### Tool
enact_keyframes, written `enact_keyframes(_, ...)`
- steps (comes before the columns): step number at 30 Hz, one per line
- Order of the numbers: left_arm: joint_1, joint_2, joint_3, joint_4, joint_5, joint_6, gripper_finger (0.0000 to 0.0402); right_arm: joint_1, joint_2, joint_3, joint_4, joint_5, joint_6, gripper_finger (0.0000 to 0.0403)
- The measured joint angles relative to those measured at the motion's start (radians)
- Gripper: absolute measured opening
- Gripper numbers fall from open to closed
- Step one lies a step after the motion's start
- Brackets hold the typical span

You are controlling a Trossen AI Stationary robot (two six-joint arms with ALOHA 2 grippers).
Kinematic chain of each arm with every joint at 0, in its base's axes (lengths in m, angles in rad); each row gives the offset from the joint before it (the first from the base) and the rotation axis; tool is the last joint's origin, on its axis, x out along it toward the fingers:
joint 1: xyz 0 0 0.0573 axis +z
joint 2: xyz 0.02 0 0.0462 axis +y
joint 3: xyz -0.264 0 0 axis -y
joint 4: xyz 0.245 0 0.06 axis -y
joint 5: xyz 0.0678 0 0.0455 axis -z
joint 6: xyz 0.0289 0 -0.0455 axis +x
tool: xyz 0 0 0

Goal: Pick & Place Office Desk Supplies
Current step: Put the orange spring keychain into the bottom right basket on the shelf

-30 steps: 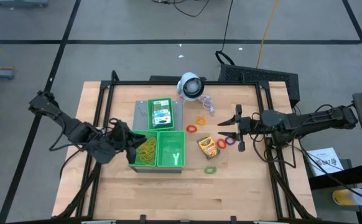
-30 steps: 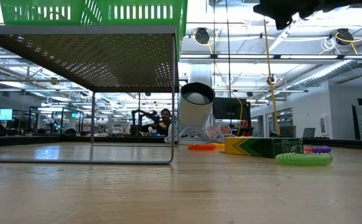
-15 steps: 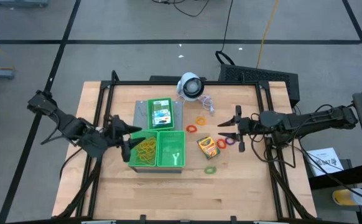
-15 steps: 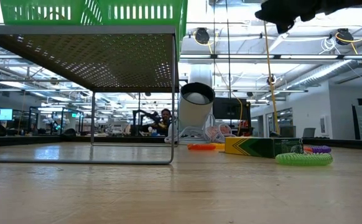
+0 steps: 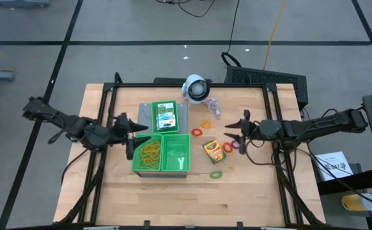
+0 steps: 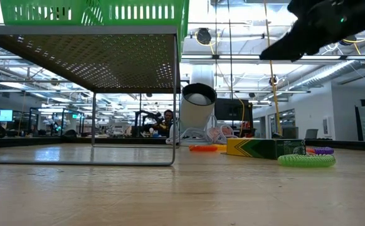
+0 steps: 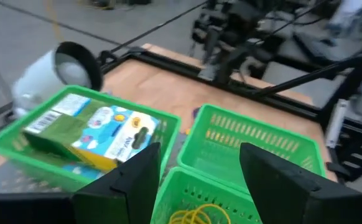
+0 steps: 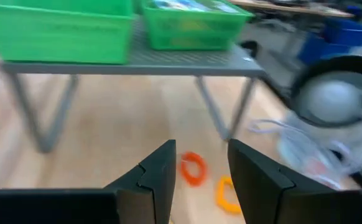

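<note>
The left tool (image 5: 130,131) is held apart and empty beside the rubber-band tray (image 5: 149,155) – likely just unloaded – while the right tool (image 5: 240,133), parted, is aimed at loose bands (image 5: 204,124).

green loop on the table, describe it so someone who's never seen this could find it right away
Start at the green trays in the middle of the wooden table. On the bare wood beside them, toward the right arm, lies a crayon box; the green loop sits alone just past it, nearer the table's front edge. The other loops are red, orange or purple and lie farther back.
</note>
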Motion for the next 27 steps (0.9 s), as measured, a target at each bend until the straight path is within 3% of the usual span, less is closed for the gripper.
enact_keyframes(3, 0.056, -0.072, -0.104, 0.111, 0.083, 0.049, 0.023, -0.025, 0.022, -0.028, 0.036, 0.043, 0.024, 0.0134)
enact_keyframes(8, 0.124, -0.206, -0.225, 0.198, 0.125, 0.133, 0.023, -0.081, 0.107, -0.048, 0.058, -0.016, 0.092, 0.0134)
enact_keyframes(14, 0.19, -0.328, -0.326, 0.305, 0.197, 0.179, 0.023, -0.148, 0.312, -0.048, 0.213, -0.036, 0.078, 0.0141)
enact_keyframes(18, 0.21, -0.355, -0.349, 0.313, 0.229, 0.185, 0.023, -0.208, 0.484, -0.042, 0.407, -0.115, 0.067, 0.0166)
enact_keyframes(22, 0.221, -0.351, -0.351, 0.313, 0.224, 0.185, 0.023, -0.275, 0.641, 0.038, 0.408, -0.124, 0.068, 0.0197)
enact_keyframes(27, 0.23, -0.331, -0.351, 0.313, 0.221, 0.169, 0.023, -0.306, 0.814, 0.166, 0.396, -0.243, 0.071, 0.0218)
